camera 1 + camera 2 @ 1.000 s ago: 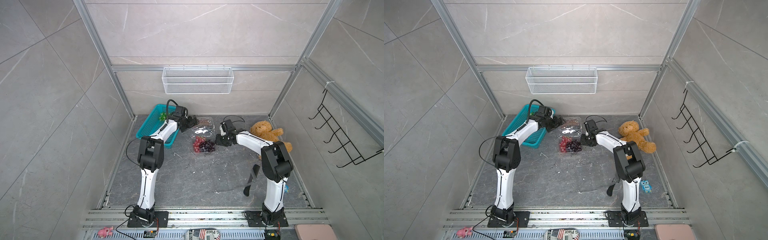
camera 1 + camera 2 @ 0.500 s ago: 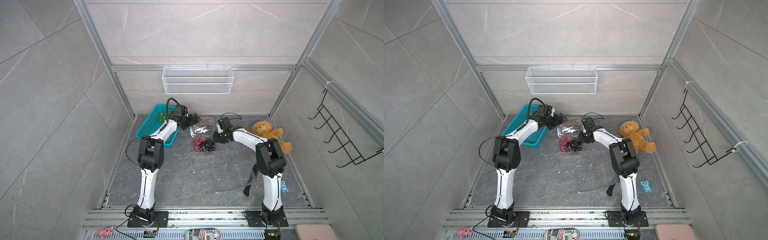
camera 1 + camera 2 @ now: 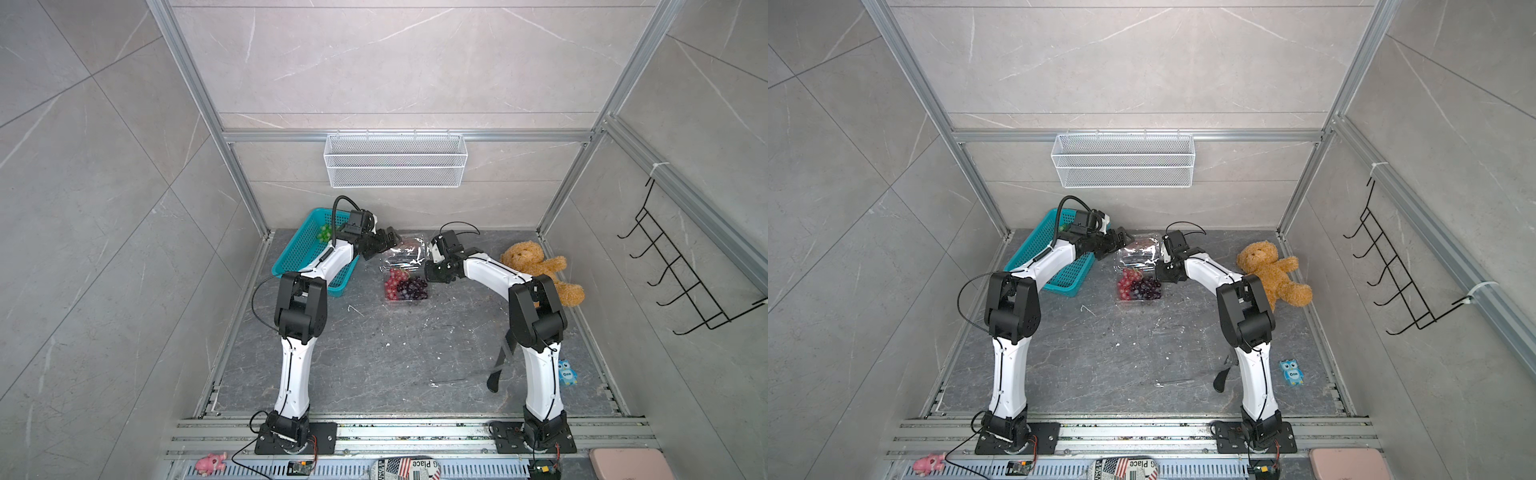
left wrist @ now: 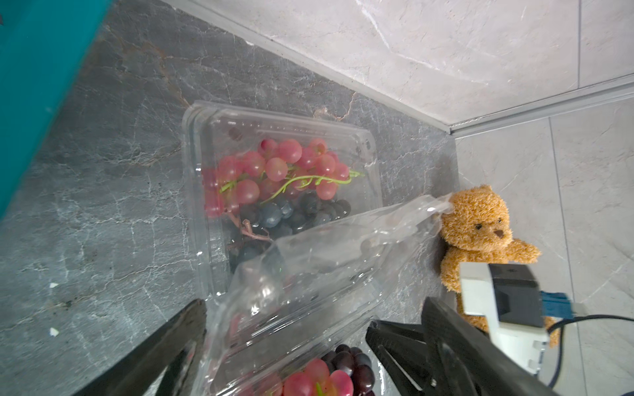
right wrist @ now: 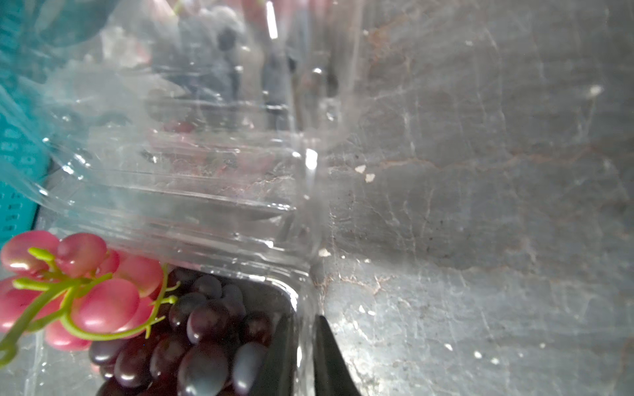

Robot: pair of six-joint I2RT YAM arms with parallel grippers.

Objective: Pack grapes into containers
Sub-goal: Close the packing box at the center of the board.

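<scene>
Two containers (image 4: pixel 291 125) held red and dark grapes (image 4: pixel 274 168), only the near one's lid unshut. Green bunch (image 3: pixel 323 234) lay unpacked in teal basket (image 3: pixel 297 257), left of centre. Right gripper (image 5: pixel 305 360) pinched one container's wall. Left gripper (image 4: pixel 308 349) gaped, empty. Third container possibly lost in glare.

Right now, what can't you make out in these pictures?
- Green grapes in the teal basket: top views, mostly behind the left arm.
- Far container: right wrist view, blurred behind a clear lid.
- Black object beside the right arm: top views, partly covered.
- Right gripper pinching the near container: top views, too small.
</scene>
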